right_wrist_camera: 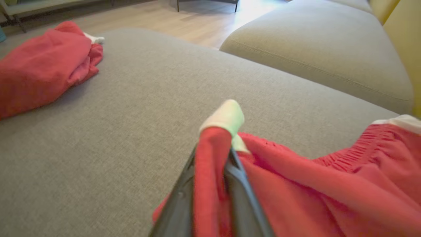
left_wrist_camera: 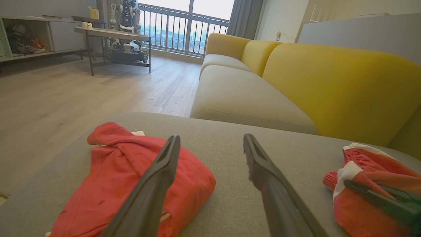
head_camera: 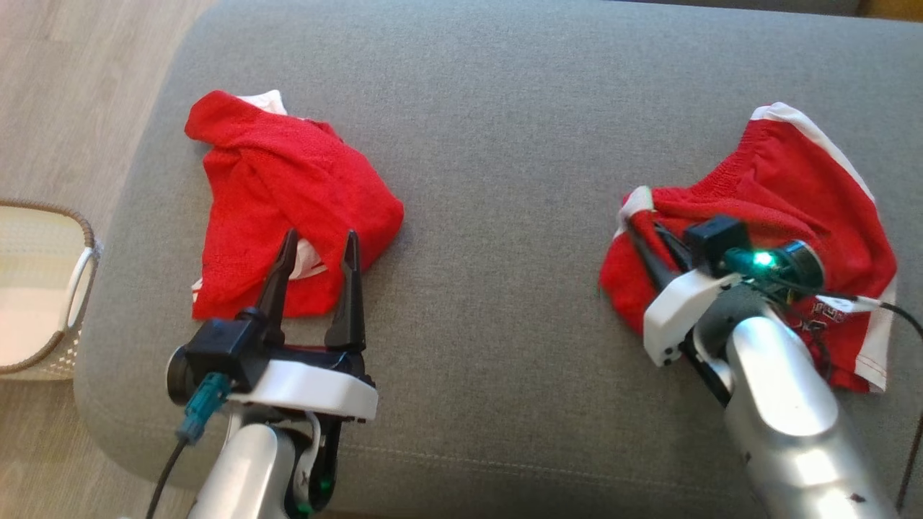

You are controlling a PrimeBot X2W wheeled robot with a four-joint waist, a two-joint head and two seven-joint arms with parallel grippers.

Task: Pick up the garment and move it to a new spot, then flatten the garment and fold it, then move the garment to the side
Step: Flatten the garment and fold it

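Note:
Two crumpled red garments with white trim lie on a grey cushion (head_camera: pixel 505 130). The right garment (head_camera: pixel 793 180) sits at the right; my right gripper (head_camera: pixel 644 227) is at its left edge, shut on a raised fold with a white hem. The right wrist view shows that fold pinched between the fingers (right_wrist_camera: pixel 184 197) of the right gripper (right_wrist_camera: pixel 213 154), with the rest of the garment (right_wrist_camera: pixel 329 191) trailing right. The left garment (head_camera: pixel 288 187) lies at the left. My left gripper (head_camera: pixel 321 238) is over its near edge, open, with nothing between its fingers (left_wrist_camera: pixel 158 184).
A pale woven basket (head_camera: pixel 79 281) stands on the wooden floor (head_camera: pixel 65 86) left of the cushion. A yellow sofa (left_wrist_camera: pixel 329 82) runs behind it. Bare grey cushion lies between the two garments. A table (left_wrist_camera: pixel 111 34) stands far off by the window.

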